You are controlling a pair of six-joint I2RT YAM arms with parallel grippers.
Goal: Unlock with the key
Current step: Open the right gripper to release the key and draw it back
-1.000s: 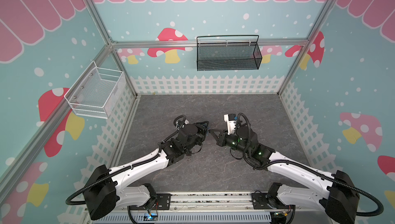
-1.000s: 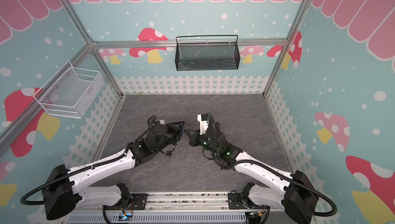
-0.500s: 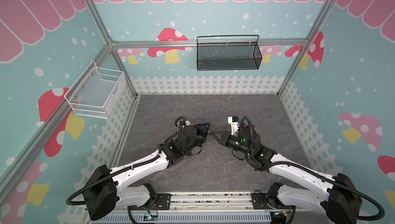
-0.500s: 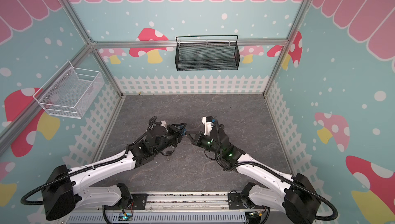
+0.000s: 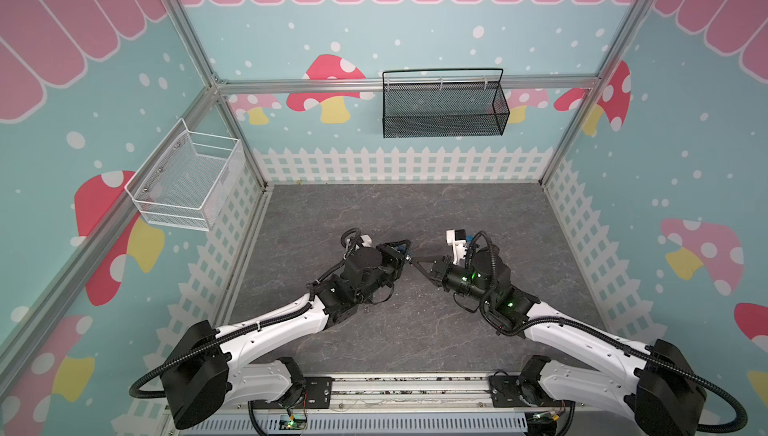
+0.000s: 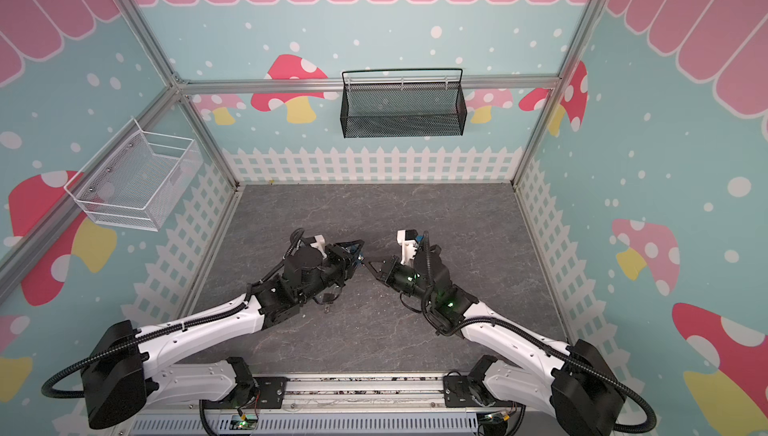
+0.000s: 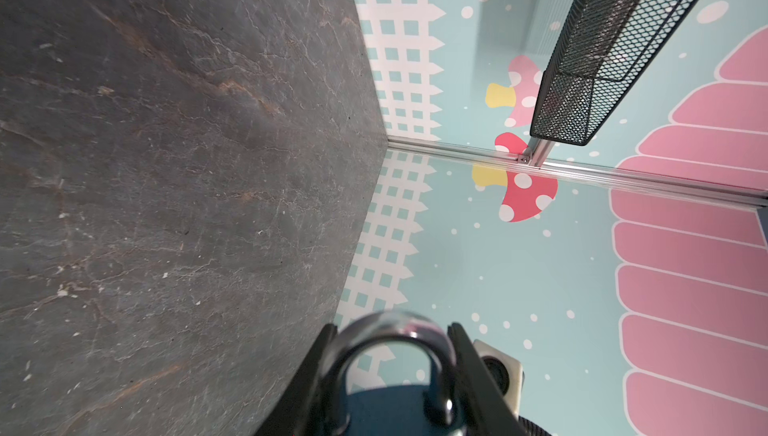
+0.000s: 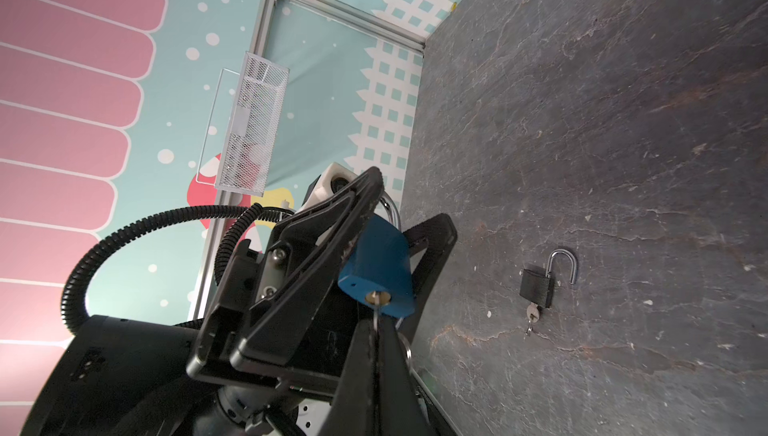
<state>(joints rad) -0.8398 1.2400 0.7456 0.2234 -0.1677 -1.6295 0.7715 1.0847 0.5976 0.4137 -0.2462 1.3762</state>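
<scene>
My left gripper (image 7: 392,326) is shut on a blue padlock (image 8: 382,261), its fingers pressing the two sides of the body. The steel shackle (image 7: 390,332) sticks out past the fingertips and looks closed. My right gripper (image 8: 377,328) is shut on a small key (image 8: 376,312). The key's blade reaches the brass keyhole (image 8: 377,298) in the padlock's underside. In both top views the left gripper (image 5: 404,249) and the right gripper (image 5: 412,261) meet tip to tip above the middle of the floor, as do the left gripper (image 6: 356,249) and right gripper (image 6: 366,264).
A black padlock (image 8: 538,286) lies on the grey floor with its shackle swung open and keys in its base. A black mesh basket (image 5: 442,107) hangs on the back wall. A white wire basket (image 5: 187,182) hangs on the left wall.
The right wrist has shifted a little to the right and turned, with the key tip staying at the padlock. The left arm has barely moved.
</scene>
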